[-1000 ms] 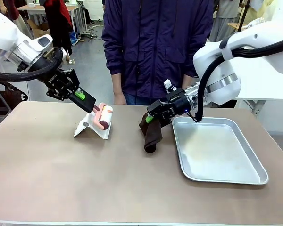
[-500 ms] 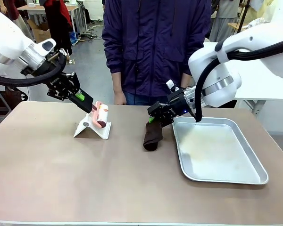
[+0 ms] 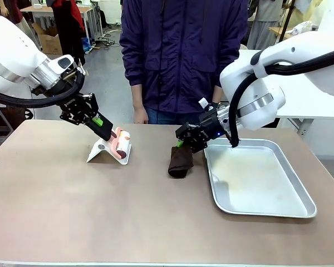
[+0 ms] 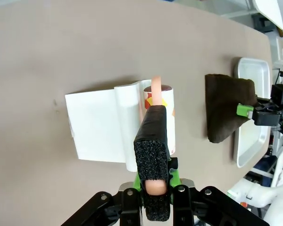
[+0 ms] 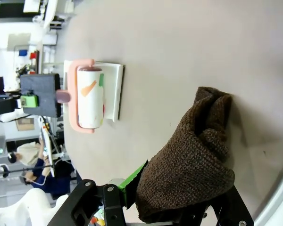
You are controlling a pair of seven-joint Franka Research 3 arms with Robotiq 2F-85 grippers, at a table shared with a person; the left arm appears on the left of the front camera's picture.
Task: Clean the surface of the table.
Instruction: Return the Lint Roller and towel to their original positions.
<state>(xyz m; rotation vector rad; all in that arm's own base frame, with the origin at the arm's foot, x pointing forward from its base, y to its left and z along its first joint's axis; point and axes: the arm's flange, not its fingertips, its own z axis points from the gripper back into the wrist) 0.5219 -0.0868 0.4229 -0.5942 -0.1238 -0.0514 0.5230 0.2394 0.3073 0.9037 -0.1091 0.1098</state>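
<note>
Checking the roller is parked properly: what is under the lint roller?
The lint roller rests on a white stand on the table. Its pink handle is clamped in the left pincer. The stand's surface beneath the roll is covered.

A lint roller point(image 3: 121, 143) with a pink frame and a white patterned roll lay in a white folded stand point(image 3: 103, 151) at the far left. A dark brown cloth point(image 3: 180, 161) was bunched at its upper end, its lower part draped down, just beside a shiny silver metal tray point(image 3: 267, 208) to its right. A person in a dark purple jacket point(image 3: 183, 50) stood at the far side. White-topped tables point(image 3: 306, 100) stood behind.
</note>
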